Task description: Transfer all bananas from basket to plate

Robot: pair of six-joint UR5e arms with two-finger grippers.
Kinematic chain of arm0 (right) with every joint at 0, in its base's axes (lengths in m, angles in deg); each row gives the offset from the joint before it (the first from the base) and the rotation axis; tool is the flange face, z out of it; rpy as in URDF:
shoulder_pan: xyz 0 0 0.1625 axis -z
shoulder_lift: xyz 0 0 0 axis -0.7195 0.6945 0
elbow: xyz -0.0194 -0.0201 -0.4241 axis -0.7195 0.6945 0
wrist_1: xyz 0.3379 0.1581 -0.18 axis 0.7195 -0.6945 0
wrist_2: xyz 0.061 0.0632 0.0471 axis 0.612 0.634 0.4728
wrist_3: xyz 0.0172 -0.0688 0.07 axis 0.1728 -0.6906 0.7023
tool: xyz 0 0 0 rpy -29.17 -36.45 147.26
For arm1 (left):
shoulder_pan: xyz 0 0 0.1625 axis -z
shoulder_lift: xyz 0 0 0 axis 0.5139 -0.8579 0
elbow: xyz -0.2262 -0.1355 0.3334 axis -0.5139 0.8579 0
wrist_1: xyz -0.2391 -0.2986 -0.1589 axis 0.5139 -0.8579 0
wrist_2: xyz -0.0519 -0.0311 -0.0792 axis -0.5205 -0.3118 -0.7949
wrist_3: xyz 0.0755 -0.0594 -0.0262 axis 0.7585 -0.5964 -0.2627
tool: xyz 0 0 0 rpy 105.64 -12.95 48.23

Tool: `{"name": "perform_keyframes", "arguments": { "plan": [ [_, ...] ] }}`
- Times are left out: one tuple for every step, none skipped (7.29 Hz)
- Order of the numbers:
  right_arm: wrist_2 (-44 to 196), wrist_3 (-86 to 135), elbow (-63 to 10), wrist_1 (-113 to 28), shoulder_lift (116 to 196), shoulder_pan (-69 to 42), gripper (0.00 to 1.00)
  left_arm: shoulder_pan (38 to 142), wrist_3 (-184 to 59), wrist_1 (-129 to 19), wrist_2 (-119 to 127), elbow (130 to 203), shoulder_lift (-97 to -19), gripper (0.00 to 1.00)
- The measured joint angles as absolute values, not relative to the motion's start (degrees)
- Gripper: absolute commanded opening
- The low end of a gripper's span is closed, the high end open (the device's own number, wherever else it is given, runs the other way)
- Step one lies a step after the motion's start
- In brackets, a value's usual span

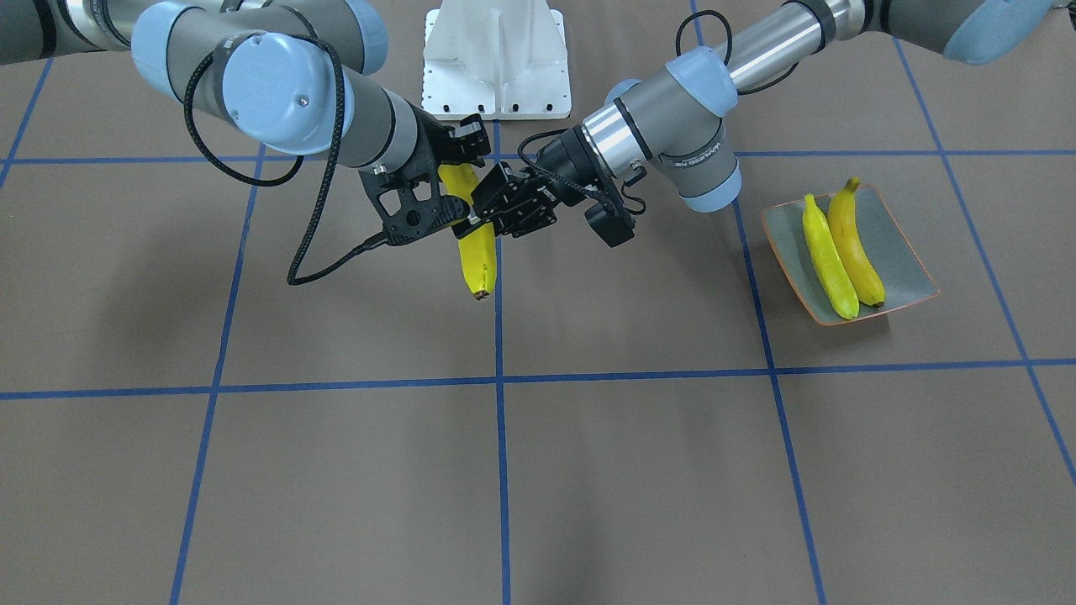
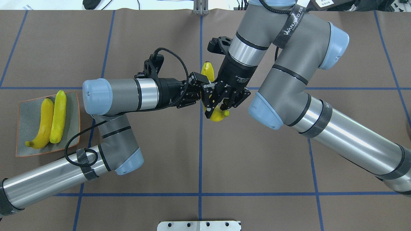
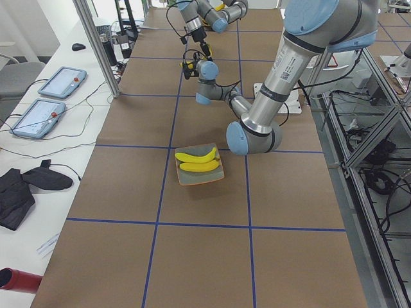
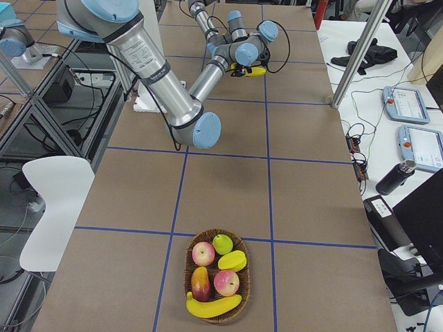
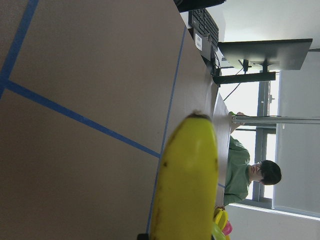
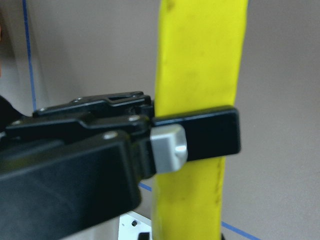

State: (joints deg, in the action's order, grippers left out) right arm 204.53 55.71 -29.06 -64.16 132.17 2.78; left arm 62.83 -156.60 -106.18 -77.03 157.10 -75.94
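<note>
Two curved yellow bananas (image 1: 853, 248) lie on the squarish grey-green plate (image 1: 904, 252), so the task looks about half done. A third banana (image 1: 477, 252) hangs above the brown bench (image 1: 336, 470), and a fourth banana (image 4: 213, 305) lies in the woven wicker basket (image 4: 188, 277). The left gripper (image 1: 475, 220) has its jaws clamped on the hanging one. The right gripper (image 2: 221, 106) flanks it, but whether its jaws grip cannot be told.

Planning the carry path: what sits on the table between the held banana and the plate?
Nothing: the front-facing view shows bare brown table with one blue tape line between the banana and the plate.
</note>
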Motion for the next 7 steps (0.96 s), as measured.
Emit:
{"name": "perform_keyframes", "arguments": {
  "plan": [
    [204.54,56.95,-29.14,-64.13,132.17,2.77,1.00,62.83,-156.58,-106.18,-77.07,157.12,-75.87,0.00],
    [204.54,57.93,-29.25,-64.09,132.17,2.77,1.00,62.83,-156.54,-106.20,-77.08,157.12,-75.83,0.00],
    [204.55,58.54,-29.38,-64.08,132.18,2.75,1.00,62.83,-156.54,-106.24,-77.08,157.12,-75.77,0.00],
    [204.55,59.05,-29.47,-64.10,132.14,2.47,1.00,62.83,-156.57,-106.74,-77.09,157.11,-75.46,0.00],
    [204.55,59.41,-29.49,-64.08,132.03,1.80,1.00,62.81,-156.63,-107.92,-77.09,157.07,-74.87,0.00],
    [204.57,59.57,-29.52,-64.08,131.98,0.93,1.00,62.74,-156.69,-108.87,-77.09,157.05,-74.42,0.00],
    [204.71,59.63,-29.58,-64.11,131.93,0.00,1.00,62.67,-156.68,-109.29,-77.09,156.94,-74.05,0.00]
  ]
}}
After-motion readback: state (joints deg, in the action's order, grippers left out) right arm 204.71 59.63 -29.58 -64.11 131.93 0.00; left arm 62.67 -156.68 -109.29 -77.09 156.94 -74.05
